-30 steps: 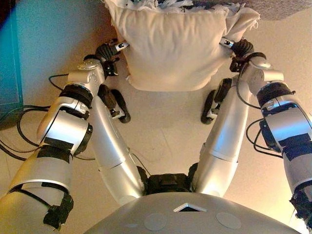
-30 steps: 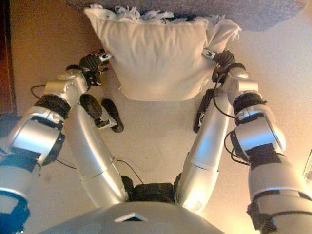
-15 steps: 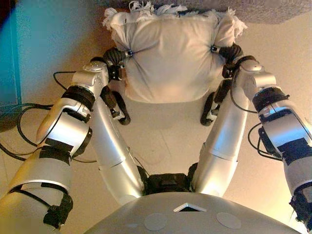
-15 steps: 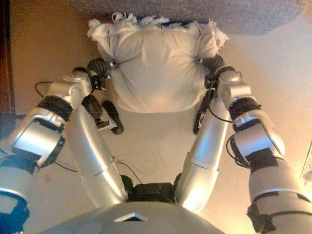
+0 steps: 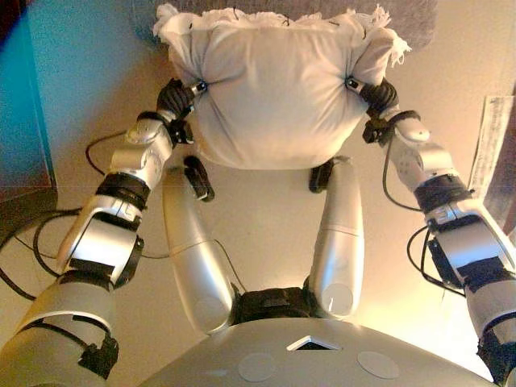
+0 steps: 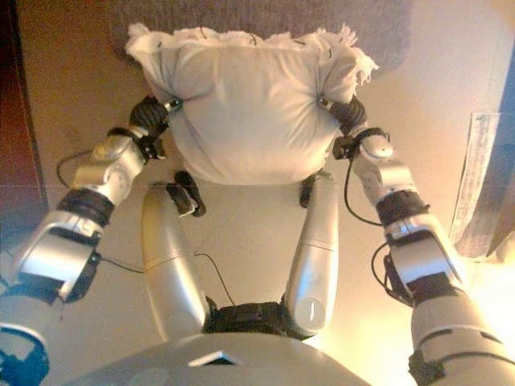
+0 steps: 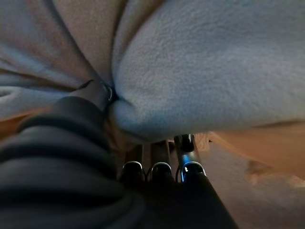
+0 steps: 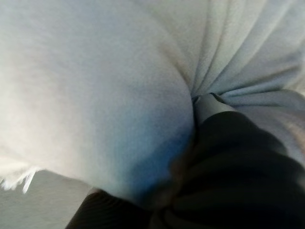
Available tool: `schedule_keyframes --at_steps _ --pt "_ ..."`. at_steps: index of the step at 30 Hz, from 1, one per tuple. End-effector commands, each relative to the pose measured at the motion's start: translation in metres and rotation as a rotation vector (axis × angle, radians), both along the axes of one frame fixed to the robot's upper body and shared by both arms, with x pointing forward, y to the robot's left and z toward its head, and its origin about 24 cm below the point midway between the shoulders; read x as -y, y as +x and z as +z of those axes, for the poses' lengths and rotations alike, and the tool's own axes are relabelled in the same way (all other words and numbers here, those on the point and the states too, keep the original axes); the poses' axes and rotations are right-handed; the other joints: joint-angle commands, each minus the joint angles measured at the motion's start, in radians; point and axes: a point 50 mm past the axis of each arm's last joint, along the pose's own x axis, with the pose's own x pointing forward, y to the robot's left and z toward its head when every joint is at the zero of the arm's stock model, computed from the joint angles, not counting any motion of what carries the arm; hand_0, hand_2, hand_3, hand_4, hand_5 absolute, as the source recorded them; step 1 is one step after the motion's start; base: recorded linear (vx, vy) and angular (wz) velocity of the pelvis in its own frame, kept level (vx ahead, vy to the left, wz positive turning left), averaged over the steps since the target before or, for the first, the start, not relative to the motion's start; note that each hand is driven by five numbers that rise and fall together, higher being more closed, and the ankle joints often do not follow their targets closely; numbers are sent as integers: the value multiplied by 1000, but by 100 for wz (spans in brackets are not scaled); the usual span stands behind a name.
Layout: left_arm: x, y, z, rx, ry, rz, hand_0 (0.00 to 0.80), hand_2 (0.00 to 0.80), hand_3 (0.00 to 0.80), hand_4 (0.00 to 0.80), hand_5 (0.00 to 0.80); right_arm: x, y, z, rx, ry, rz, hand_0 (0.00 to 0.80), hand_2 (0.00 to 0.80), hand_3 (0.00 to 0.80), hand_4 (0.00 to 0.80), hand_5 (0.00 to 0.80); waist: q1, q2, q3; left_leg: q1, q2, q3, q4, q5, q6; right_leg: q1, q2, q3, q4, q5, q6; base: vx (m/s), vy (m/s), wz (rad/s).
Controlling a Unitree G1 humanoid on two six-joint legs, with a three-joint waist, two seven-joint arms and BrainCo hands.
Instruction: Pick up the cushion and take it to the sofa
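A cream cushion (image 5: pixel 274 97) with frayed white fringe hangs in the air in front of me, squeezed between both hands. My left hand (image 5: pixel 176 98) grips its left side, its thumb dug into the cloth and its fingers (image 7: pixel 159 167) curled under the cushion (image 7: pixel 214 62). On the right side my right hand (image 5: pixel 377 95) pinches the cloth the same way, the fabric of the cushion (image 8: pixel 86 86) bunching round the hand (image 8: pixel 228 157). A grey textured surface (image 6: pixel 386 32), perhaps the sofa, lies just beyond the cushion's far edge.
Beige floor lies below the cushion. A dark reddish-brown panel (image 5: pixel 24 97) stands along the left side. A pale printed strip (image 5: pixel 488 137) and a dark brown edge (image 5: pixel 509 185) are on the right.
Both hands have squeezed inward, so the flat cushion is now bunched at its sides. The arms have risen with it, and the whole view has shifted.
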Motion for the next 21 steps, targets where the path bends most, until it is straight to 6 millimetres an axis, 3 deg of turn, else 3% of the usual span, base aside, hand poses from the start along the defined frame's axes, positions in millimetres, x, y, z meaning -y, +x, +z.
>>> schedule_keyframes --at_steps 1,5,11,16,21 --pt "49 -7 25 249 -105 -134 800 800 800 800 800 -33 -14 10 186 104 118 800 800 800 800 800 29 24 -220 169 -9 -18 -268 112 3 128 -13 -16 -267 188 -37 256 11 16" --pt "46 -23 16 253 -129 -128 800 800 800 800 800 -26 -29 0 184 149 103 800 800 800 800 800 46 17 -273 352 -29 18 -447 158 -16 302 -28 -53 -448 227 -3 184 -6 -4" --pt "35 -51 -5 229 -151 -113 800 800 800 800 800 -23 -59 -26 149 188 66 800 800 800 800 800 58 12 -363 598 -48 82 -666 210 -7 542 -19 -128 -658 271 31 120 -6 4" --pt "23 -75 -22 184 -209 -93 800 800 800 800 800 -23 -84 -47 107 204 61 800 800 800 800 800 65 16 -435 752 -64 122 -821 244 -3 689 7 -172 -783 291 38 139 18 -3" --pt "9 -94 -31 152 -239 -65 800 800 800 800 800 -21 -97 -52 76 240 82 800 800 800 800 800 66 20 -475 861 -78 148 -920 263 -8 790 34 -205 -867 302 40 40 2 -1"
